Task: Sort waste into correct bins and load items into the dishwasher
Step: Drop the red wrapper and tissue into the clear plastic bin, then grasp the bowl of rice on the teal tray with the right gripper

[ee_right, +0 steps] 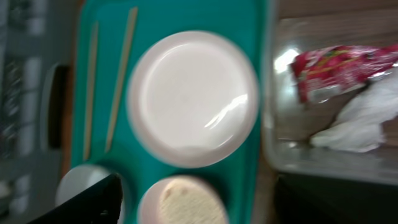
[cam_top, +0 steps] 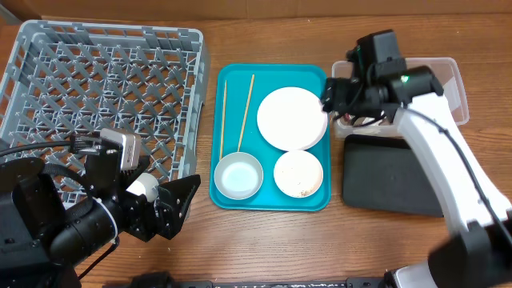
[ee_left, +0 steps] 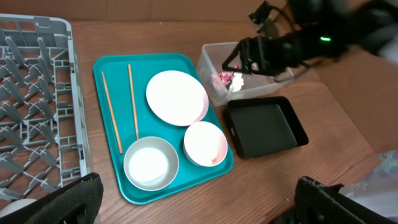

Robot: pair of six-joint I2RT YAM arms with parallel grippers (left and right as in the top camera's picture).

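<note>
The left gripper (ee_left: 198, 183) hangs at the near edge of the table, its jaws spread wide with nothing between them. A small white cup (cam_top: 144, 186) sits just beside it, at the near edge of the grey dish rack (cam_top: 96, 88) — the arm hides whether it stands inside.

On the teal tray (cam_top: 232, 76), nearest, an empty white bowl (cam_top: 238, 176) sits beside a second bowl (cam_top: 298, 173) holding a layer of beige, crumbly food. Beyond them lies the round white plate (cam_top: 292, 118), and to its left two wooden chopsticks (cam_top: 246, 112) lie lengthwise, apart from each other.

To the right of the tray rests the shallow black tray (cam_top: 388, 176), with the clear plastic tub (cam_top: 448, 80) just behind it. In the tub lie the red snack wrapper (ee_right: 339, 65) and the crumpled white paper scrap (ee_right: 364, 118), touching. The right gripper (cam_top: 334, 94) hovers over the tub's left end — blurred, with its jaws open.
</note>
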